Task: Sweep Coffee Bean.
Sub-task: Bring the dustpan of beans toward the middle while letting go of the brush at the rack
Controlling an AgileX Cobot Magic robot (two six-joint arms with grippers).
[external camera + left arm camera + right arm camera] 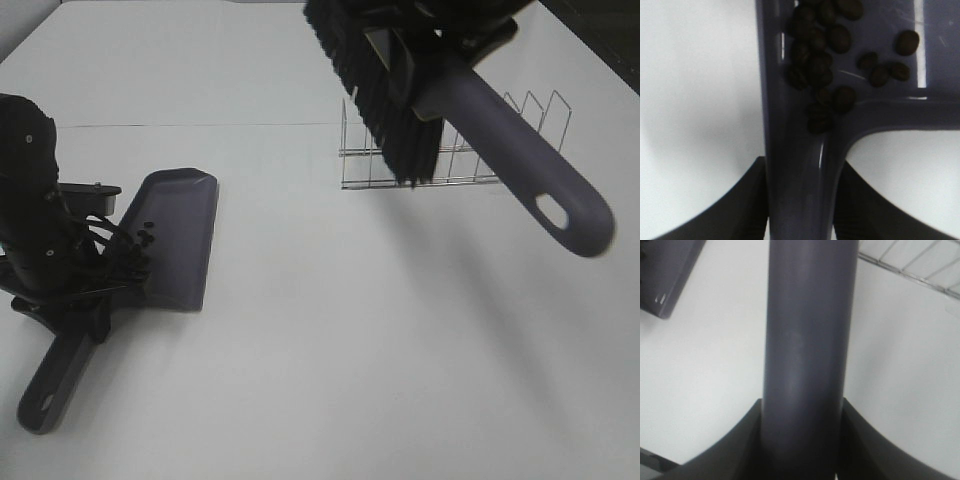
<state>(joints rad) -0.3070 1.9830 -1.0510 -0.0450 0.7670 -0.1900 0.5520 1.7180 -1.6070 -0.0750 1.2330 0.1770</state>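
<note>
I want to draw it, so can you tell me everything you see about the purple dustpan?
The dustpan is smooth purple-grey plastic, with a flat tray, raised side walls and a long handle with a hole at its end. It lies on the white table, at the left. The left hand is shut on its handle. Dark coffee beans sit in the tray near the handle.

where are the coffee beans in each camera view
Exterior high: the coffee beans are dark specks at the handle end of the dustpan, on the left.
Left wrist: the beans are seen close up, piled in the pan's corner where its handle joins.
Right wrist: not in it; only the brush handle, a dustpan corner and part of the wire rack show.
Shared landmark: the purple-grey dustpan.
</note>
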